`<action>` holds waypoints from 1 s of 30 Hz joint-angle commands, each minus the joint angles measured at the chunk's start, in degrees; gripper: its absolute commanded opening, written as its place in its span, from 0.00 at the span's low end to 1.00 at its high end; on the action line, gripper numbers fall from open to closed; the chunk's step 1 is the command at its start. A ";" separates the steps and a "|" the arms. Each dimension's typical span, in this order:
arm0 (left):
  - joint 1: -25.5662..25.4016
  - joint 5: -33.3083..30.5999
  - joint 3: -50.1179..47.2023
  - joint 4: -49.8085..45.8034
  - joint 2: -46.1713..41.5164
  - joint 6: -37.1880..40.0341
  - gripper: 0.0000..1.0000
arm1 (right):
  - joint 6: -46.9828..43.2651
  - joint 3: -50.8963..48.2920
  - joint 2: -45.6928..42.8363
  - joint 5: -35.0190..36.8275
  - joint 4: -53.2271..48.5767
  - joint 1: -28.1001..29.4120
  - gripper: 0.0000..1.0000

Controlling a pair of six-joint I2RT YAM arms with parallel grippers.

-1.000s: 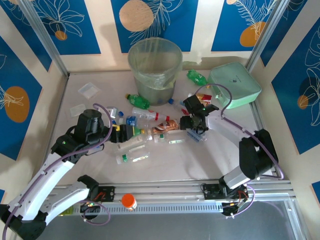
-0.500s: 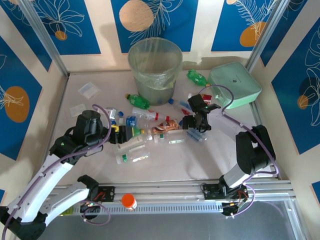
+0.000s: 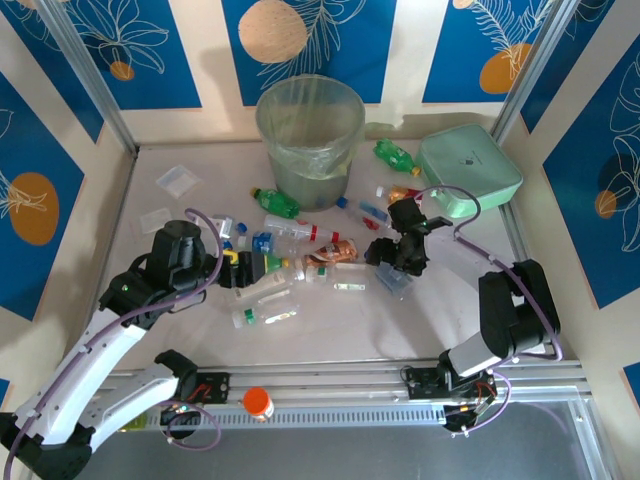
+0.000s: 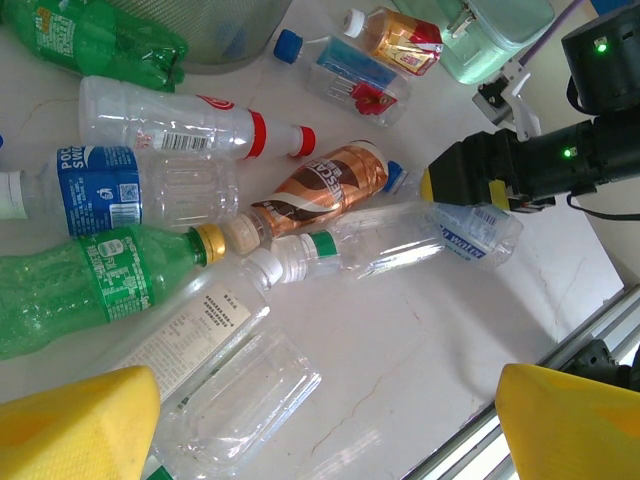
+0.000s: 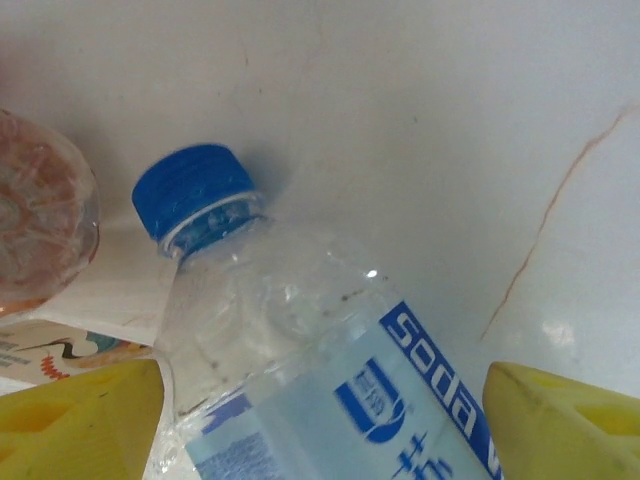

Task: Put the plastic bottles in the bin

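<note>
While right fingers [image 5: 70, 410] straddle the soda bottle [image 5: 330, 380], bare table [image 3: 380, 330] nearside.

Blue leaf-patterned wall panels [image 3: 370, 50] and metal posts [image 3: 90, 80] enclose a pale, veined tabletop [image 3: 420, 330].

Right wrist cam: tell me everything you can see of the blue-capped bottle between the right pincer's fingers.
The soda water bottle is clear thin plastic, slightly dented at the shoulder. Its ribbed blue screw cap is on, and its blue label reads "soda". It lies on its side on the white table, cap pointing away from the right pincer, whose open yellow fingers flank its body. A brown bottle sits just beside the cap.
</note>
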 commanded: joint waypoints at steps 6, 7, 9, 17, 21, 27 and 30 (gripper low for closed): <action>0.20 1.08 0.65 0.20 0.12 1.80 0.87 | 7.76 -6.23 -6.58 -4.55 -1.68 1.00 0.83; 0.20 1.00 0.63 0.11 0.12 1.91 0.87 | 8.26 -6.67 -6.56 -4.27 -1.84 1.61 0.83; 0.20 0.98 0.66 0.12 0.15 1.92 0.87 | 8.98 -7.22 -6.58 -3.11 -2.32 2.68 0.84; 0.20 1.35 0.91 0.04 0.17 1.74 0.87 | 10.67 -6.61 -5.83 4.28 -4.46 7.67 0.95; 0.20 1.00 1.00 -0.28 -0.30 1.74 0.87 | 12.06 -7.38 -6.65 5.69 -3.91 7.02 0.78; 0.20 0.56 0.82 -1.26 -1.39 1.57 0.87 | 11.73 -6.89 -7.07 8.18 -4.51 6.16 0.61; 0.20 0.28 0.65 -1.40 -1.77 1.57 0.87 | 9.35 -6.68 -6.39 8.26 -2.88 4.92 0.60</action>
